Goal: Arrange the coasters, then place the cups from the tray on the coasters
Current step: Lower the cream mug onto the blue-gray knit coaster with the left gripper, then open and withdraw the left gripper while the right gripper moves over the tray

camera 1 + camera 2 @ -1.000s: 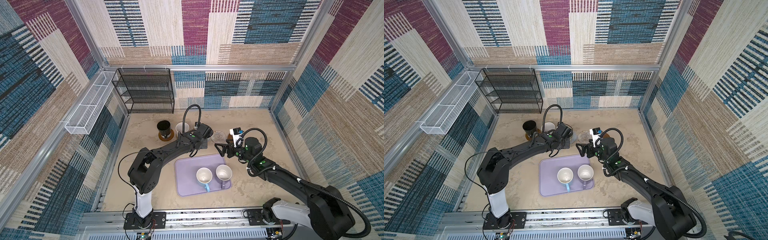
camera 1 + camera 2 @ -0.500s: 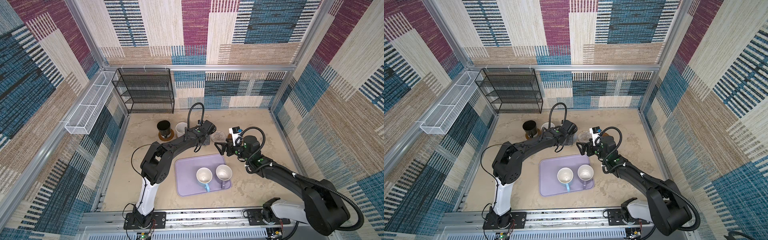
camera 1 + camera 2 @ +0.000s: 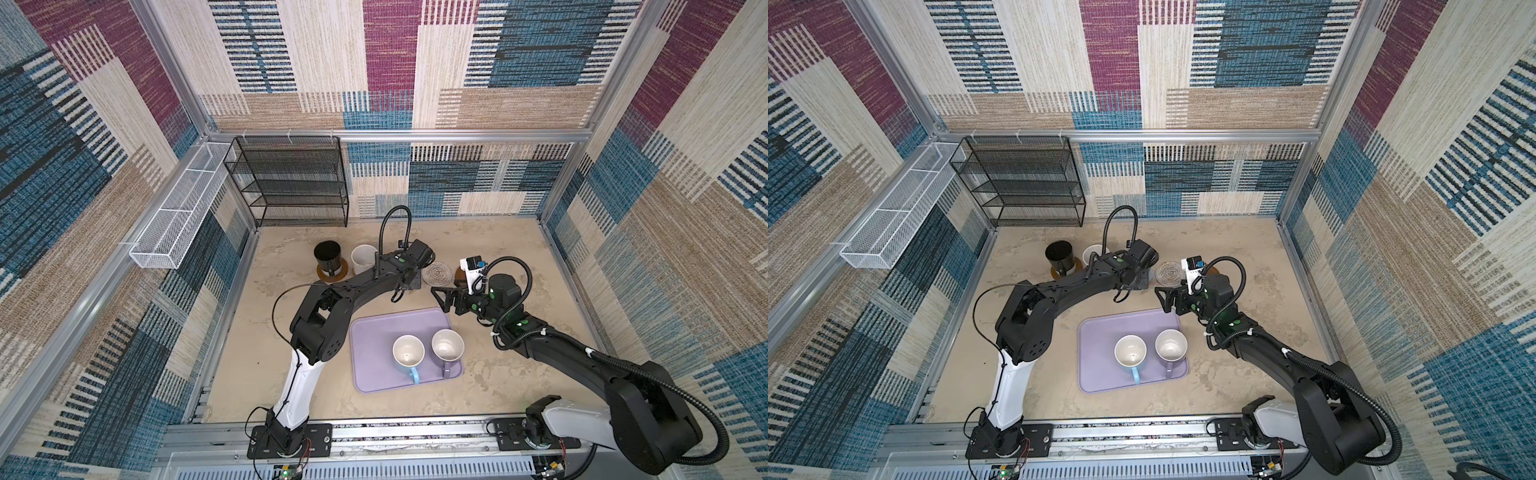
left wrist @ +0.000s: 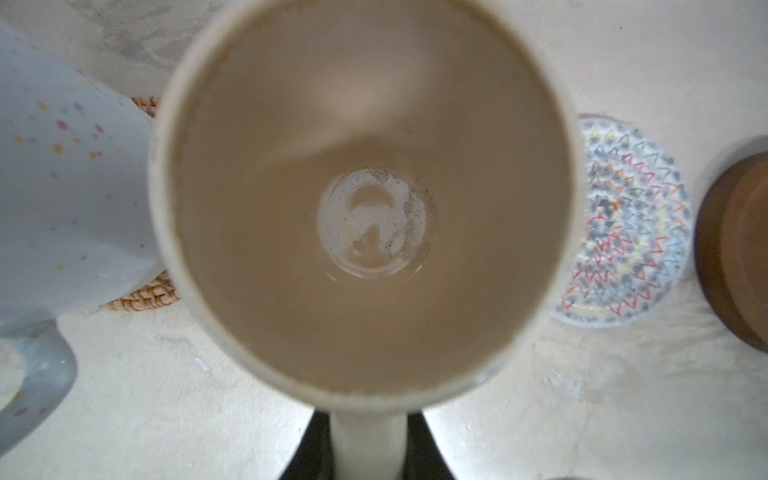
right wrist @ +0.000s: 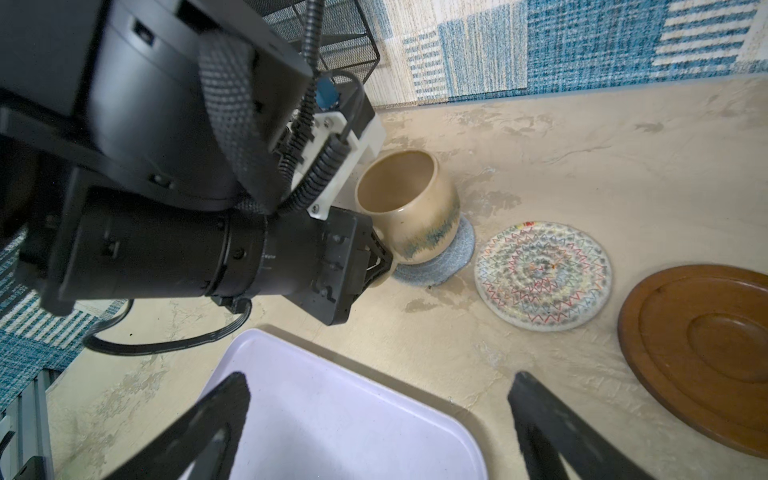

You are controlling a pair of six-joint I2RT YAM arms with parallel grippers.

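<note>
Grip on beige mug (image 5: pixel 409 208) by left gripper (image 5: pixel 382 259), arm (image 3: pixel 357 286) outstretched; right gripper (image 5: pixel 380 380) spread wide near tray (image 3: pixel 374 345)

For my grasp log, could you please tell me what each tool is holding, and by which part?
The left tool grips the beige mug by its handle; the right tool is open and holds nothing.

No writing, brand, number or sign can be read anywhere in view. The only markings are patterns with no letters in them: coloured zigzag stitching on the white coaster (image 5: pixel 542 276) and small coloured specks on the white cup (image 4: pixel 70 187).
</note>
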